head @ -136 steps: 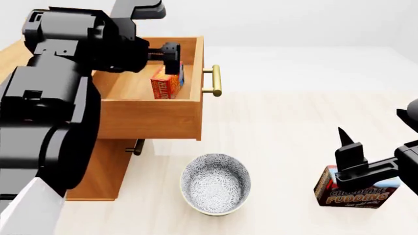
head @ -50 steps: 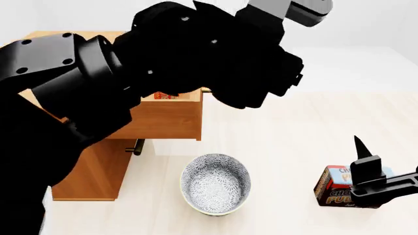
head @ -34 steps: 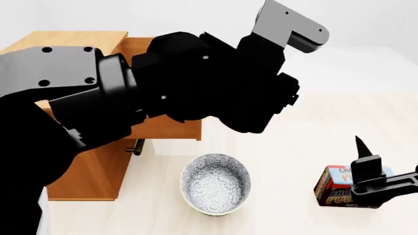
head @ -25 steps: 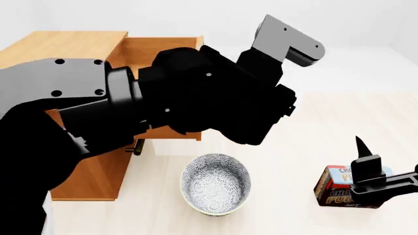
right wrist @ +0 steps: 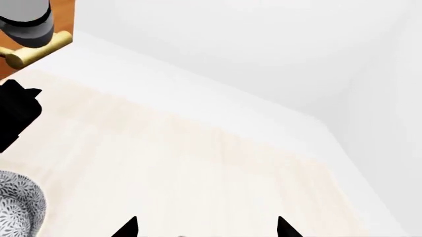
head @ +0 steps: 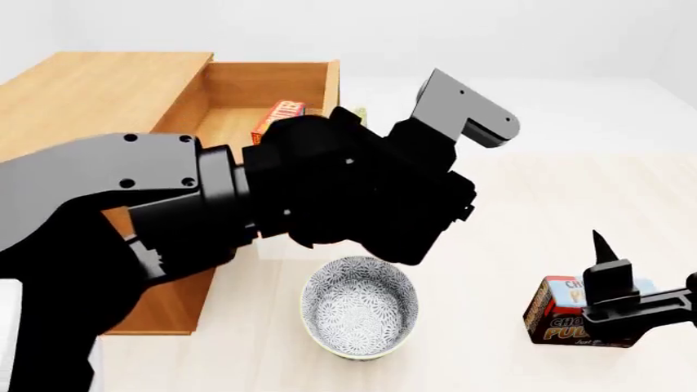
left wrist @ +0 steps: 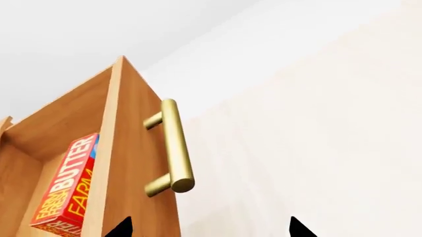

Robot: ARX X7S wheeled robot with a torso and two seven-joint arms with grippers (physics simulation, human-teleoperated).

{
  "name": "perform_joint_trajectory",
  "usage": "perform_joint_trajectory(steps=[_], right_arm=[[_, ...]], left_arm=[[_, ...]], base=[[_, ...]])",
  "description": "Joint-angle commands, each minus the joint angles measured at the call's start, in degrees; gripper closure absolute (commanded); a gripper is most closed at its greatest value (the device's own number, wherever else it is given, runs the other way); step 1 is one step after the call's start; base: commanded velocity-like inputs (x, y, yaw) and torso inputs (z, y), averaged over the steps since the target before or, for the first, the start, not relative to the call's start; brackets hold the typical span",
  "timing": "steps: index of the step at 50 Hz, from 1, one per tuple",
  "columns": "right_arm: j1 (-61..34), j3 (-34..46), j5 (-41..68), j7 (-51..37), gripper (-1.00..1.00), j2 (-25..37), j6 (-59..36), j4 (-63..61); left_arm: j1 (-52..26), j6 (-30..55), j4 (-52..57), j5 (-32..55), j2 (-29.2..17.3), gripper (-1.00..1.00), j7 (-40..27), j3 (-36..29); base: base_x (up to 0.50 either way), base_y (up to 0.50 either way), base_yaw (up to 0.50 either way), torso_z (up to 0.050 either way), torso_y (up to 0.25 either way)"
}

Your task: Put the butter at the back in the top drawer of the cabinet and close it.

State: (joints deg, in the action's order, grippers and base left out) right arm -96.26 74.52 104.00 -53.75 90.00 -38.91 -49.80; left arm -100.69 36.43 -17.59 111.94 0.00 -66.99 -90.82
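Observation:
The butter (left wrist: 64, 190), a red-orange carton with white lettering, stands on edge inside the open top drawer (left wrist: 135, 163), right against the inside of its front panel. In the head view the butter (head: 280, 114) shows above my left arm, in the drawer (head: 234, 94) pulled out of the cabinet (head: 93, 90). My left gripper (left wrist: 209, 231) is open and empty just outside the drawer front, below the brass handle (left wrist: 174, 148). My right gripper (right wrist: 205, 229) is open and empty, hovering over the pudding box.
A patterned bowl (head: 360, 306) sits on the floor in front of the cabinet. The chocolate pudding box (head: 566, 320) stands at the right under my right gripper (head: 610, 282). My bulky left arm (head: 348, 192) hides the drawer front and the lower drawers.
My left arm has let go of the butter, come out of the drawer and swung down in front of it. The butter stays in the drawer. The right arm has barely moved.

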Motion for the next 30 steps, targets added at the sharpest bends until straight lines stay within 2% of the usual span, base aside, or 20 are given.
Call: perform_joint_trajectory(steps=[1, 30], right_arm=[[0.45, -0.03, -0.22, -0.23, -1.00, 0.00, 0.12, -0.02], [1.05, -0.68, 0.01, -1.11, -1.00, 0.00, -0.10, -0.07]], left_arm=[[1.84, 1.51, -1.47, -1.15, 0.00, -1.00, 0.47, -0.07], [5.54, 6.79, -7.06, 0.42, 0.00, -1.00, 1.11, -0.22]], base=[[0.00, 0.00, 0.00, 0.000, 0.000], [0.00, 0.00, 0.00, 0.000, 0.000]])
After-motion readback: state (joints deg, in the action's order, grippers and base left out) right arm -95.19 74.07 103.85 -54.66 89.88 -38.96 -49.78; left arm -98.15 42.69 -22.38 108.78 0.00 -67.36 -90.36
